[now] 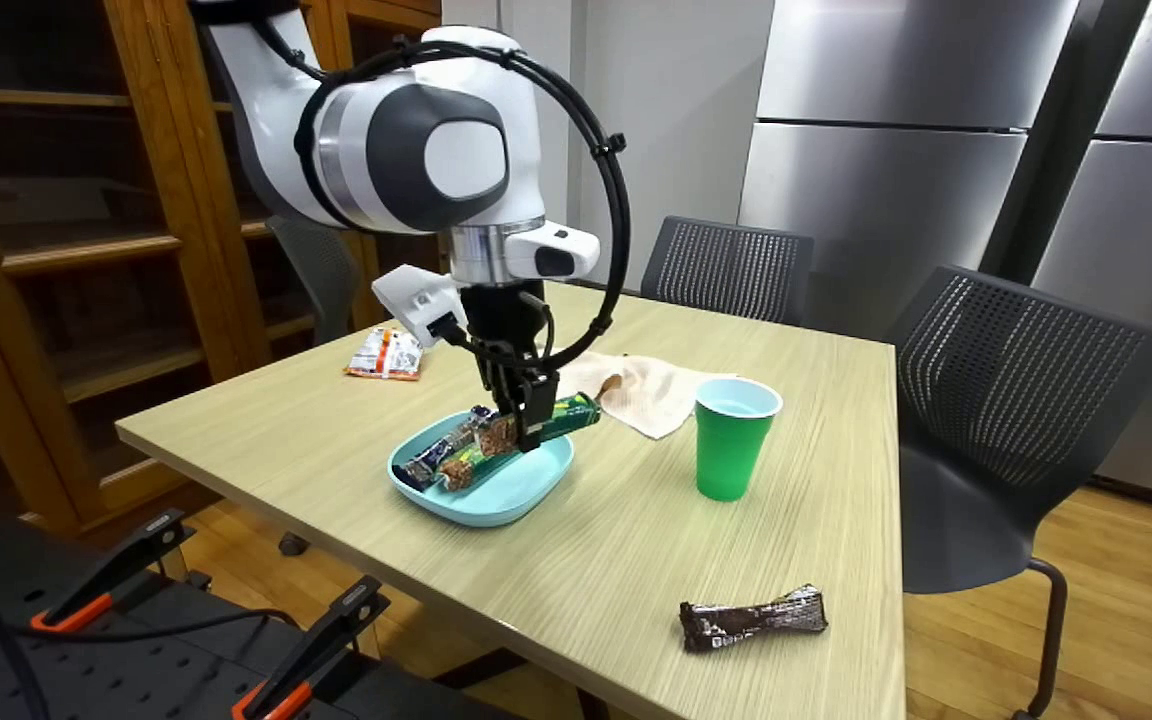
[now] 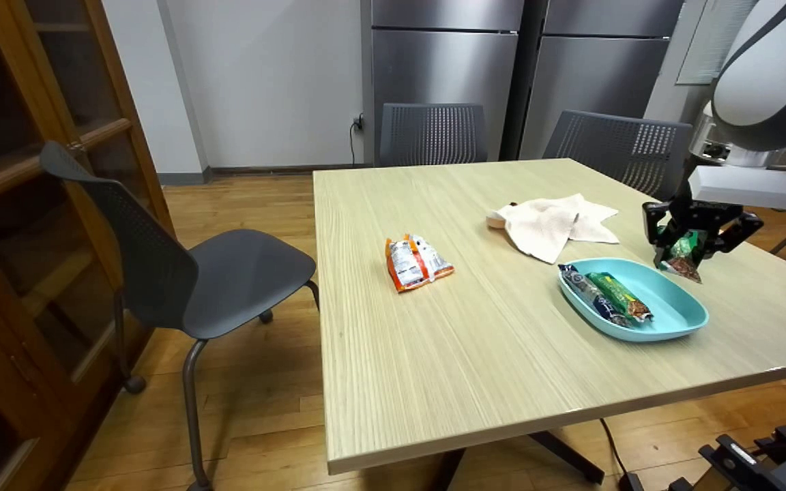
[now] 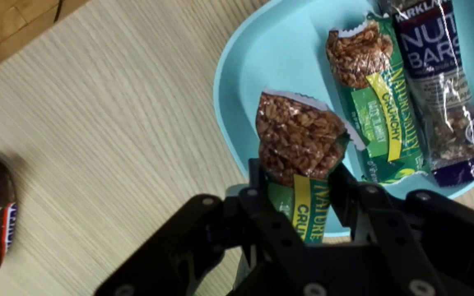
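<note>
My gripper (image 3: 296,170) is shut on a green granola bar (image 3: 300,135), its pads against the two sides of the wrapper. The clear oat-brown end of the bar pokes out past the fingertips, and its lower part is hidden by the gripper. In an exterior view the held bar (image 2: 683,264) tilts just over the rim of a light blue dish (image 2: 673,315). A second green granola bar (image 3: 375,111) lies in that dish, side by side with a purple nut bar (image 3: 434,78). The gripper (image 1: 526,430) hangs above the dish in both exterior views.
A green cup (image 1: 726,450) stands upright right of the dish, with a dark wrapped bar (image 1: 754,618) near the table's front corner. Behind lie a crumpled pale cloth (image 1: 661,385) and an orange-and-white packet (image 2: 415,262). Chairs (image 1: 996,420) surround the table.
</note>
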`<state>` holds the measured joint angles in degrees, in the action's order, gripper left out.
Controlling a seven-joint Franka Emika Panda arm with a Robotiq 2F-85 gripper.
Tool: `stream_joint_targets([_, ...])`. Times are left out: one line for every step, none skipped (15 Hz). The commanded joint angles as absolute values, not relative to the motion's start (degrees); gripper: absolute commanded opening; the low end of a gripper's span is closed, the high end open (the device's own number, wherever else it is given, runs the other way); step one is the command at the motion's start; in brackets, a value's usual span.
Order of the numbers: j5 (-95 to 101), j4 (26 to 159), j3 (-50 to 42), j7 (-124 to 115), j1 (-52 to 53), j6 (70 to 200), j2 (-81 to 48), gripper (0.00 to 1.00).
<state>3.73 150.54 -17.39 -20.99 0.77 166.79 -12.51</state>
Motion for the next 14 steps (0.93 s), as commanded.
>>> stream_joint_targets([10.02, 152.07, -17.59, -16.35, 1.57, 167.63, -12.08, 0.16])
stream_joint_targets([12.46, 152.14, -18.15, -15.67, 2.01, 167.72, -12.43, 0.16])
stream_joint_targets([14.87, 152.27, -18.6, -14.64, 2.18, 167.69, -12.48, 0.16])
stream_joint_targets([17.81, 152.39, -19.44, -14.43, 2.83, 168.0, -12.76, 0.16])
stream_joint_targets([20.59, 152.38, -20.12, -14.02, 3.31, 168.14, -12.97, 0.16])
stream_joint_targets([23.59, 152.38, -20.88, -14.09, 3.99, 168.35, -13.29, 0.16])
stream_joint_targets([26.17, 152.41, -21.37, -13.76, 4.3, 168.43, -13.39, 0.16])
stream_joint_targets([28.1, 152.19, -21.67, -13.94, 4.72, 168.55, -13.98, 0.16])
stream_joint_targets([29.41, 152.21, -21.68, -13.59, 4.73, 168.67, -14.15, 0.16])
stream_joint_targets([30.78, 152.03, -21.81, -13.82, 5.16, 168.7, -14.58, 0.16])
stream_joint_targets([32.1, 152.0, -22.11, -14.06, 5.54, 168.94, -14.8, 0.16])
stream_joint_targets([33.12, 151.95, -22.36, -14.29, 5.95, 169.09, -15.03, 0.16])
stream_joint_targets([33.75, 151.92, -22.44, -14.3, 6.16, 169.33, -15.22, 0.16])
stream_joint_targets([34.46, 151.91, -21.97, -14.87, 5.91, 169.54, -15.51, 0.16])
